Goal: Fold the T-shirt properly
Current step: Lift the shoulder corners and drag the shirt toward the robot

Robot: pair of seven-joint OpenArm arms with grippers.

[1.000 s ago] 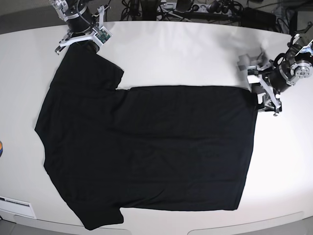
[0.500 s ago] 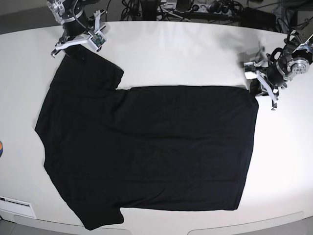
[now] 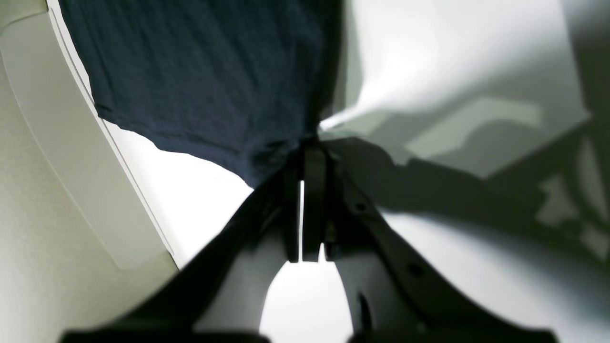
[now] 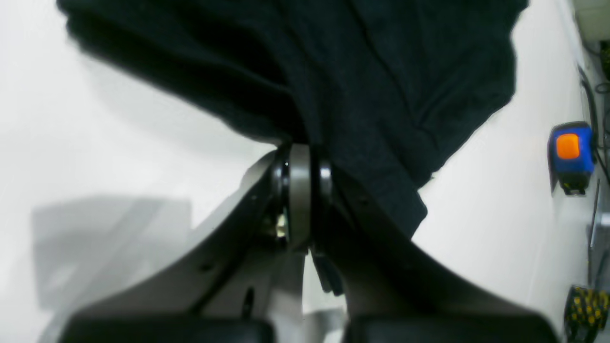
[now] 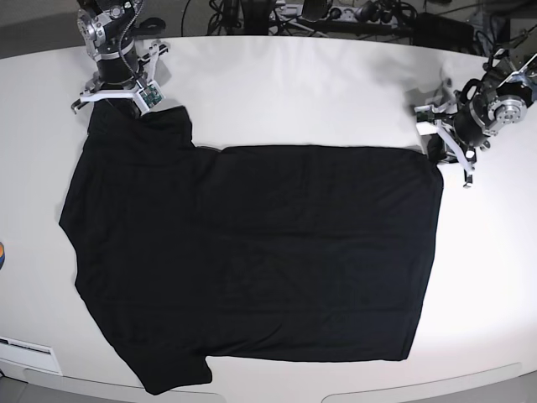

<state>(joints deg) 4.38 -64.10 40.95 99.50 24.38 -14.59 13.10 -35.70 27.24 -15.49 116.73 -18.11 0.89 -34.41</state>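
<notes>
Cloth fills most of the white table (image 5: 319, 92): the black T-shirt (image 5: 252, 260) lies spread flat with its plain side up, hem toward the base view's right and sleeves toward the left. One sleeve reaches the near edge of the table, the other runs up to the far left corner. The fabric lies mostly smooth, with only faint creases across the body. No print, label or writing can be read on the shirt in any view.

The right gripper (image 5: 117, 105) sits at the tip of the far sleeve. In its wrist view the fingers are pressed together with dark cloth bunched between them and rising in folds above, so it is pinching the sleeve of the T-shirt (image 4: 381, 95). The left gripper (image 5: 438, 149) sits at the far hem corner. Its wrist view shows the right gripper's counterpart, jaws drawn nearly together on the corner of the T-shirt (image 3: 214, 81), which lifts slightly there.

A blue device with an orange top (image 4: 569, 152) stands on the table beyond the sleeve, well apart from the shirt. Dark cables (image 5: 352, 13) lie beyond the far edge of the table. A pale raised strip (image 3: 71, 143) runs along the table edge beside the hem.
</notes>
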